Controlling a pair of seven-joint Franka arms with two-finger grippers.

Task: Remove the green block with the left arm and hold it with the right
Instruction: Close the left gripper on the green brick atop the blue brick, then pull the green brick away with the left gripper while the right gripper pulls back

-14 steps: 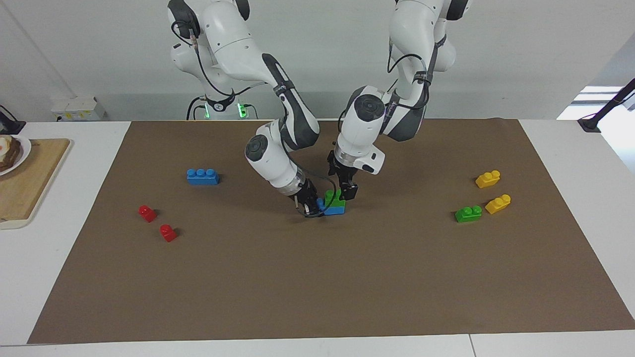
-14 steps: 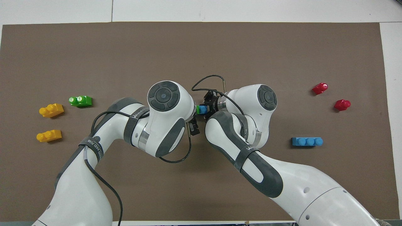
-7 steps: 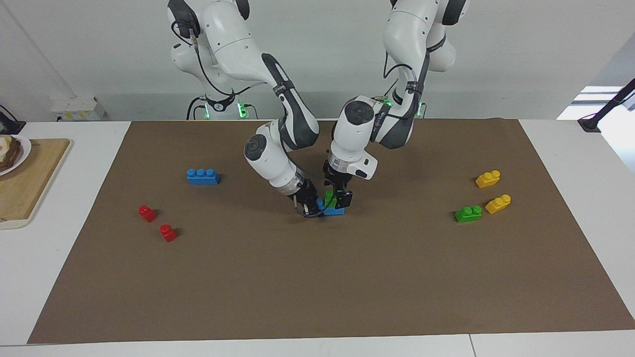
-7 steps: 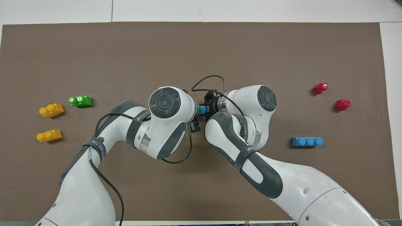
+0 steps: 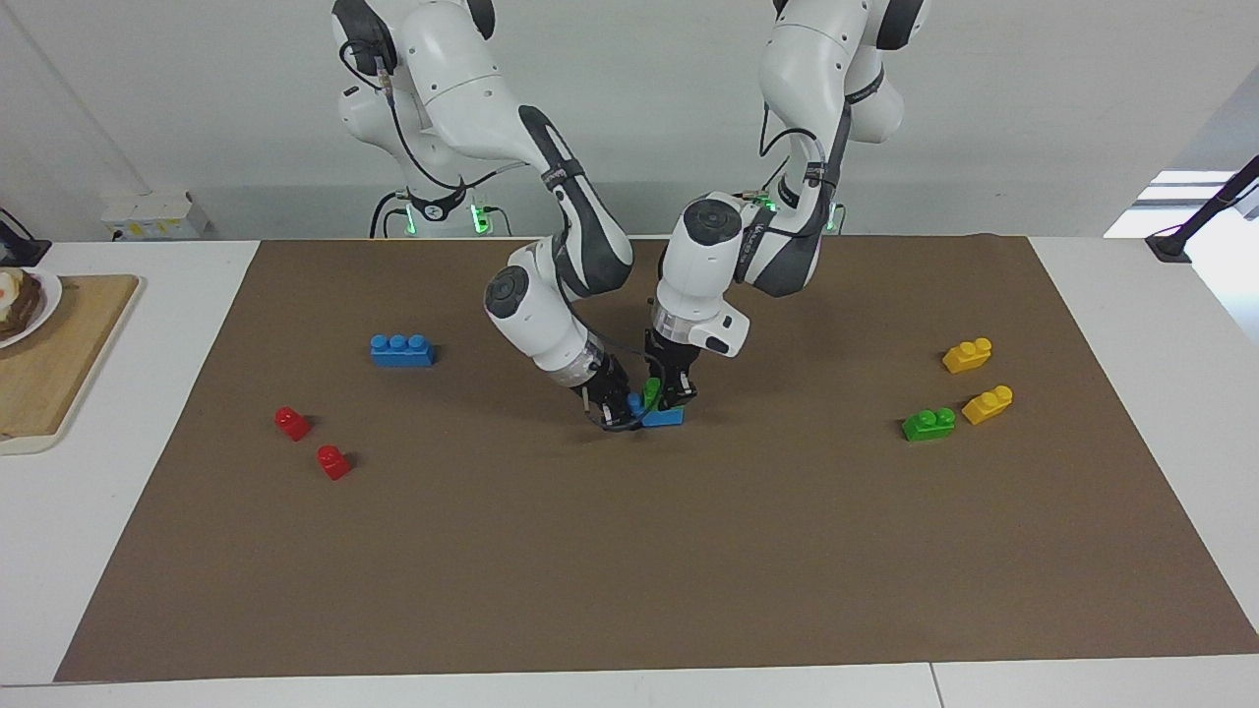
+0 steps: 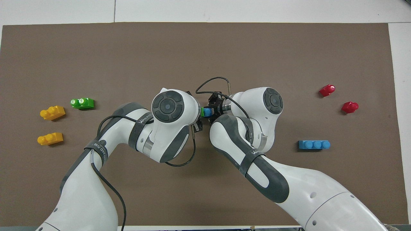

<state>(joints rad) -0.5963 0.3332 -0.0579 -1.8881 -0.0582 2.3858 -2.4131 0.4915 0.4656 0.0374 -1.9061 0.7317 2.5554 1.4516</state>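
the green block [image 5: 651, 395] is seen stacked on a blue brick [image 5: 667, 417] at the middle of the brown mat [image 5: 629, 551], which serves as landmark. the left gripper [image 5: 675, 395] is lowered onto the stack and is closing on the green block. the right gripper [image 5: 620, 408] is closed tight on the blue brick's end, down at mat level. toward the left arm's end of the mat, a second green brick [image 5: 929, 424] and two yellow bricks [image 5: 987, 404] are laid. toward the right arm's end, two red bricks [image 5: 332, 461] and a blue three-stud brick [image 5: 401, 350] are laid. a wooden board [image 5: 49, 364] is placed off the mat.
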